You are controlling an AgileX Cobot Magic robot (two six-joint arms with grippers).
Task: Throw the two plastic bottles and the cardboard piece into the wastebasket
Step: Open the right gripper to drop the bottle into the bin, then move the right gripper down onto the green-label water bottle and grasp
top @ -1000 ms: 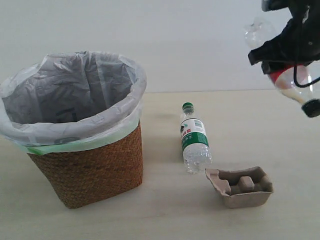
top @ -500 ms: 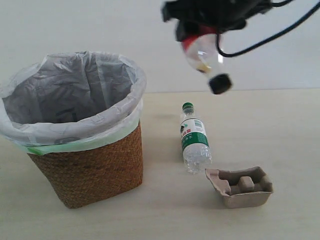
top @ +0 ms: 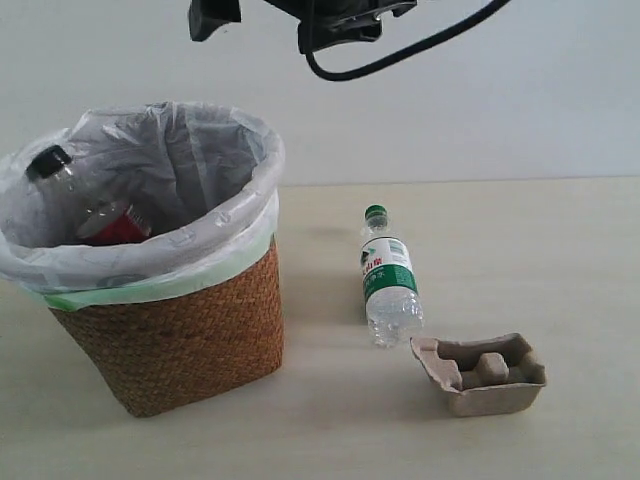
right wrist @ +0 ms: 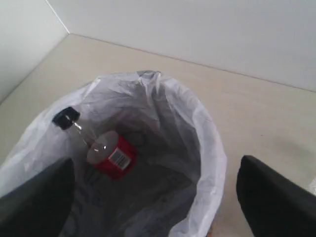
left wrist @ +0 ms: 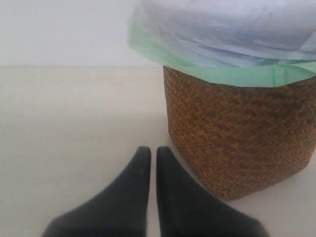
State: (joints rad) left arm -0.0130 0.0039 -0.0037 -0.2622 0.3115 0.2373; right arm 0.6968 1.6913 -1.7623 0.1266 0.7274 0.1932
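Observation:
The red-label bottle (top: 108,222) with the black cap lies tilted inside the wastebasket (top: 175,335), leaning on the white bag liner. My right gripper (top: 275,20) hangs open above the basket, and in the right wrist view the same bottle (right wrist: 111,154) lies below the empty right gripper (right wrist: 155,197). On the table to the right of the basket lies the green-cap bottle (top: 388,275). The grey-brown cardboard piece (top: 480,372) sits just in front of it. My left gripper (left wrist: 153,154) is shut and empty, well above the table beside the wicker wall (left wrist: 237,133).
The pale wooden table (top: 520,230) runs back to a plain white wall. A black cable (top: 420,48) trails from the right arm at the top of the exterior view. The bag's green edge (left wrist: 217,74) overhangs the basket rim.
My right gripper swung left from the far right to above the basket and opened. The red-label bottle dropped from it into the wastebasket.

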